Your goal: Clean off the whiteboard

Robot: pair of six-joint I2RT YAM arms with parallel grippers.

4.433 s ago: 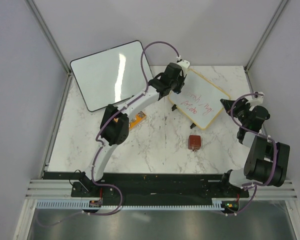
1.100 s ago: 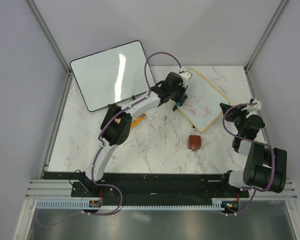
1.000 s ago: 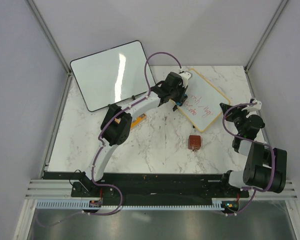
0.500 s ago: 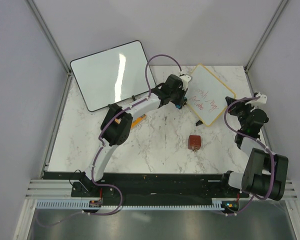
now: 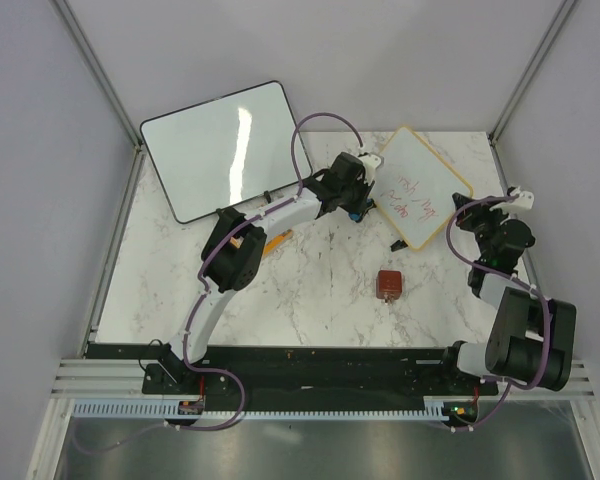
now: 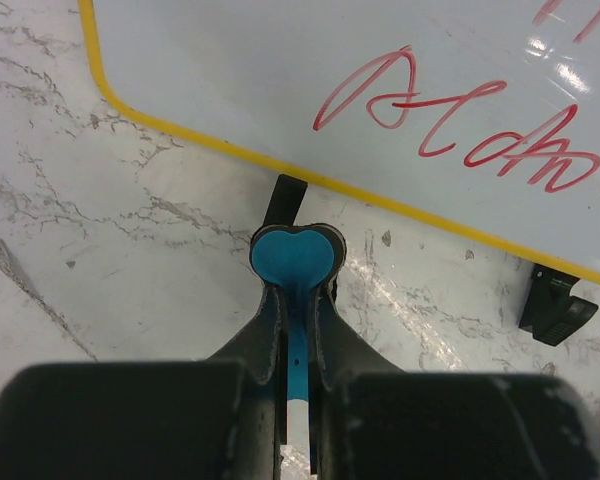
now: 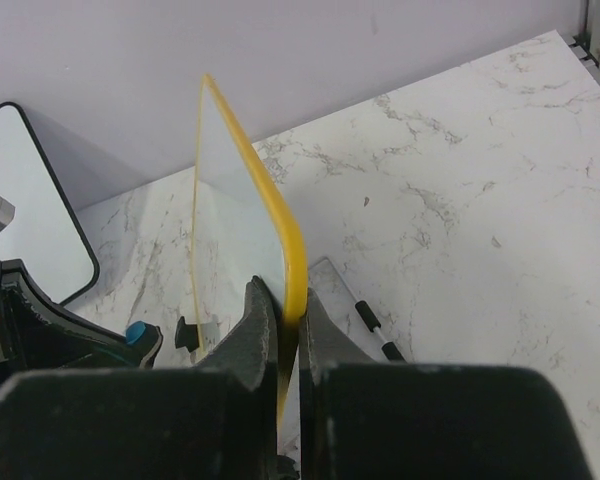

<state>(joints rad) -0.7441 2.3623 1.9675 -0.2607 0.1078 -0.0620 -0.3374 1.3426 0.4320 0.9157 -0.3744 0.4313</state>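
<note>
The whiteboard (image 5: 417, 187) has a thin yellow frame and red handwriting on its white face. It is tipped up at the back right of the table. My right gripper (image 5: 463, 204) is shut on its right edge; in the right wrist view the yellow frame (image 7: 276, 222) sits pinched between the fingers of that gripper (image 7: 288, 300). My left gripper (image 5: 358, 206) is at the board's lower left edge, shut on a flat blue piece (image 6: 296, 252). In the left wrist view the whiteboard (image 6: 280, 70) lies just ahead of the blue tip, above a black clip foot (image 6: 285, 200).
A larger black-framed blank whiteboard (image 5: 225, 148) leans at the back left. A small reddish-brown block (image 5: 388, 284) lies on the marble table (image 5: 310, 300). An orange item (image 5: 277, 238) shows under the left arm. A second clip foot (image 6: 555, 305) is at the right.
The right gripper has kept hold of the whiteboard's right edge and moved it slightly up and to the right. The left gripper, which stood over the board's left corner, has drawn back slightly to its lower left edge.
</note>
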